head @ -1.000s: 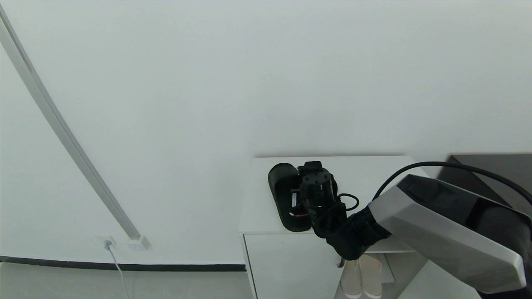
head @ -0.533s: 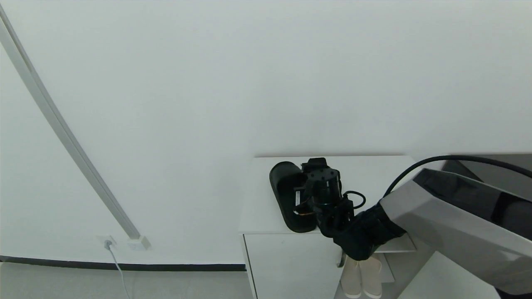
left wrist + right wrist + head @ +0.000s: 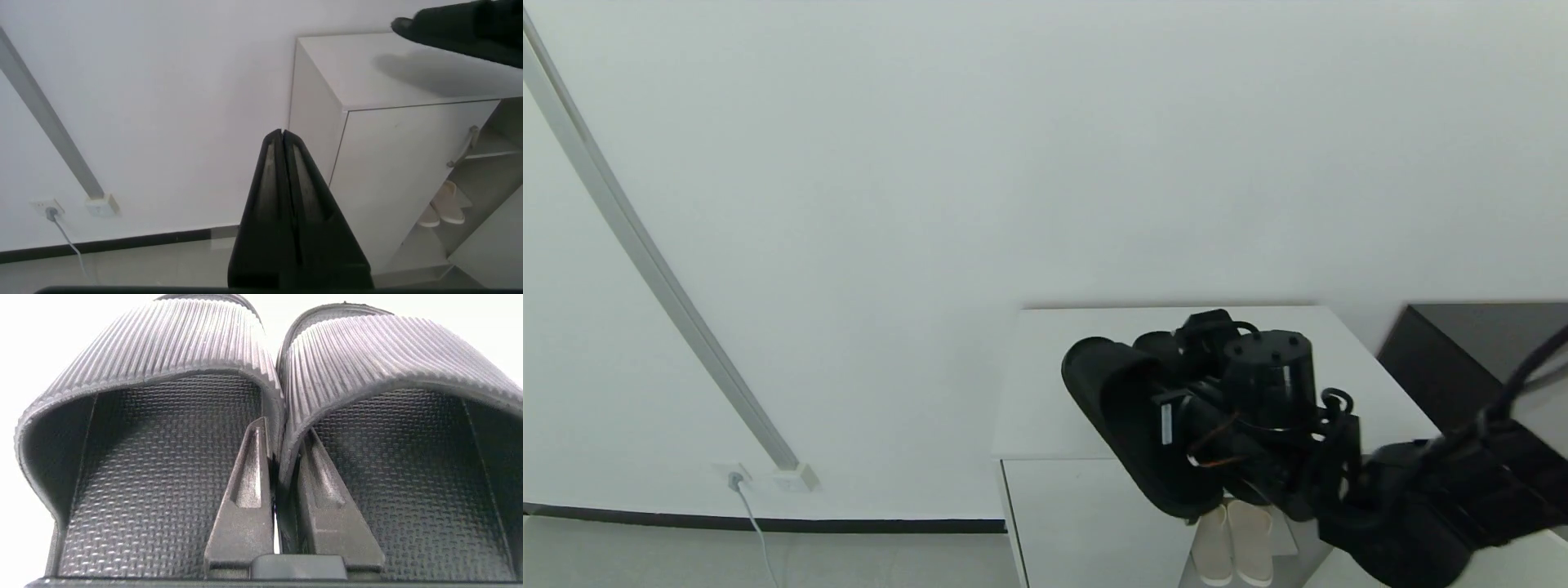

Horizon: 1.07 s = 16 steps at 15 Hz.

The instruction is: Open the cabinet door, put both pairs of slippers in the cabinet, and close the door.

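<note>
Black slippers (image 3: 1135,425) pinched in right jaws over cabinet (image 3: 1045,392) front edge; left jaws clenched, well apart.

Right gripper (image 3: 282,437) pinched shut; left gripper (image 3: 283,139) fully closed.

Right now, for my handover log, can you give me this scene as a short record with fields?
right pincer: shut on black slippers, pinching their adjoining inner walls
black slippers: in the air over the front edge of the cabinet top
left pincer: shut, empty, apart from cabinet
cabinet: right side open
white slippers: side by side on a shelf inside
</note>
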Tool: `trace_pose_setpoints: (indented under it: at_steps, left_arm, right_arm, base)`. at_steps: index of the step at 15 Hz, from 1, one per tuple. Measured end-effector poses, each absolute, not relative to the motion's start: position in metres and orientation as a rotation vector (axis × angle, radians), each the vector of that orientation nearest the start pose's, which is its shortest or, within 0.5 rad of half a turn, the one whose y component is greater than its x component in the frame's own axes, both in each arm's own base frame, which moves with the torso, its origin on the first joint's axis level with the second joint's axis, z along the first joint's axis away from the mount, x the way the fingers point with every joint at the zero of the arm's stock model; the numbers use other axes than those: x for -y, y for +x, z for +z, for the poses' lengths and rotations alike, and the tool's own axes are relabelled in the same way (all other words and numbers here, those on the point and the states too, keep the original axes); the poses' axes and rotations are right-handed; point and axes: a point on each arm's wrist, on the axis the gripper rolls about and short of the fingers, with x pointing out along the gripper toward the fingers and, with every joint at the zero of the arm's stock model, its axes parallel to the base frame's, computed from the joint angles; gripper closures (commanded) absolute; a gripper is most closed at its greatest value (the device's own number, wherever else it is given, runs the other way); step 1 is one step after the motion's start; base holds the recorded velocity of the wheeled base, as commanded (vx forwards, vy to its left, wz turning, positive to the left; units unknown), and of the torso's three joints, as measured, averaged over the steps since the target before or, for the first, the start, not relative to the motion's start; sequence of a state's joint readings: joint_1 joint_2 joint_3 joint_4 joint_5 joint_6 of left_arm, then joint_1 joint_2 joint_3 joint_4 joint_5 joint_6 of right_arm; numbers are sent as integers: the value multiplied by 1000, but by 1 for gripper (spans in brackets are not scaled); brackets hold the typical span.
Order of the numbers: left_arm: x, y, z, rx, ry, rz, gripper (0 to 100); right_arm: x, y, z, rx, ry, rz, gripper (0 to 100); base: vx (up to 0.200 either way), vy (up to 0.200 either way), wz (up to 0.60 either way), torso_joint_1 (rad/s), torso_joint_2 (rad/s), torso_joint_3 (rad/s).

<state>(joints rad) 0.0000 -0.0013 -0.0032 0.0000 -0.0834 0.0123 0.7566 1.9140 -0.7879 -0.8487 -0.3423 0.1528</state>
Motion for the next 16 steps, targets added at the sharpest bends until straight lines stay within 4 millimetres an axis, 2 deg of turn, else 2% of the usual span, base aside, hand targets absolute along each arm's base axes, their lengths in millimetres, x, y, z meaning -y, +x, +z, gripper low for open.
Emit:
trace_pose_setpoints:
  at_steps: [2,4,9,16]
  left_arm:
    - [2,-23,76,5,13,-83,100]
    - [2,-23,76,5,13,-83,100]
    - [2,-23,76,5,11,-83,100]
    - [2,-23,76,4,11,-83,100]
  right_arm:
    - [-213,216,133,-298,-26,472,100]
    - [-207,192,136,-313,-44,533,100]
    - [-200,182,144,-293,-31,548,100]
    - [-199,180,144,-291,-29,550,100]
  base:
    - [0,0,0,0,0,0]
    - [0,0,0,0,0,0]
    - [0,0,0,0,0,0]
    - [-200,0,0,1,4,3]
